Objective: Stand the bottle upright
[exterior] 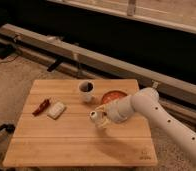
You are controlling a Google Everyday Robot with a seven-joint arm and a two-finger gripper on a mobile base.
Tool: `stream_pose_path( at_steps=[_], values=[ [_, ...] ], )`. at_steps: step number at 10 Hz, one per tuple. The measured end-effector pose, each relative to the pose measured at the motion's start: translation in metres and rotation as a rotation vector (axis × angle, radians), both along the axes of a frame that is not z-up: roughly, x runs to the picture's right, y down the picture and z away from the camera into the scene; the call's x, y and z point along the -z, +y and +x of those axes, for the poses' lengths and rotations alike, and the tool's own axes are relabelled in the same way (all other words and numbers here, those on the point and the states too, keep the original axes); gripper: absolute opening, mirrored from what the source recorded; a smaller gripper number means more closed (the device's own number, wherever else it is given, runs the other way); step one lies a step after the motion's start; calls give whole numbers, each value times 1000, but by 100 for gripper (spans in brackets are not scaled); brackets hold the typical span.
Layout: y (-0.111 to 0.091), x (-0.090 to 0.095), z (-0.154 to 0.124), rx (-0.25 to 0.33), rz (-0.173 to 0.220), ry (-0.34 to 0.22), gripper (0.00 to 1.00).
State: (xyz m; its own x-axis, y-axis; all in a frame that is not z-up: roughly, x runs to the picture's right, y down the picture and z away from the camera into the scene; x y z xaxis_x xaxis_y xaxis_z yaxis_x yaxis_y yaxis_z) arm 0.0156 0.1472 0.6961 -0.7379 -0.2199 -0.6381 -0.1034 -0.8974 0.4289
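The bottle (95, 117) is small and whitish, with its capped end pointing left. It sits at the tip of my gripper (102, 119) over the middle of the wooden table (66, 145). The gripper is shut on the bottle and holds it tilted, well above the tabletop, with a shadow under it. My white arm (151, 107) reaches in from the right, and the gripper hides the bottle's rear part.
A white cup with a dark inside (86, 90) stands just behind the gripper. An orange bowl (113, 96) is behind the wrist. A flat white block (56, 110) and a red chili (41, 106) lie at the left. Dark rails run behind the table.
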Motion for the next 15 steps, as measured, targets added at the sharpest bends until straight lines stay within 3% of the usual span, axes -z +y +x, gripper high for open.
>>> stream_pose_path(
  at_steps=[6, 8, 15],
  values=[
    [5, -12, -2, -5, -59, -10, 0],
    [6, -18, -1, -30, -90, -30, 0],
    [9, -28, -3, -77, -141, -99, 0]
  ],
)
